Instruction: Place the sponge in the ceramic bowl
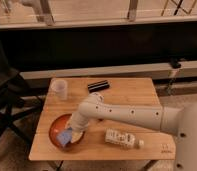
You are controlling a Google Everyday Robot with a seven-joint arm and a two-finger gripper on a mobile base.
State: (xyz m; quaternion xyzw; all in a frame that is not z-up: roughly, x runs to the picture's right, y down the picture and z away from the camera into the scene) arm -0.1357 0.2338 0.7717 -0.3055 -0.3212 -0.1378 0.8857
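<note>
The ceramic bowl (54, 129), glossy orange-red, sits at the front left of the wooden table (132, 102). The sponge (66, 137) shows its light blue face inside the bowl, toward the front rim. My gripper (73, 132) is at the end of the white arm, which reaches in from the right and dips into the bowl right beside and over the sponge. The arm hides the right part of the bowl. The sponge rests in the bowl and does not hang from the gripper.
A small translucent cup (59, 89) stands at the back left of the table. A black flat bar (98, 85) lies at the back middle. A plastic bottle (123, 138) lies on its side near the front edge. A dark folding chair (7, 105) stands left of the table.
</note>
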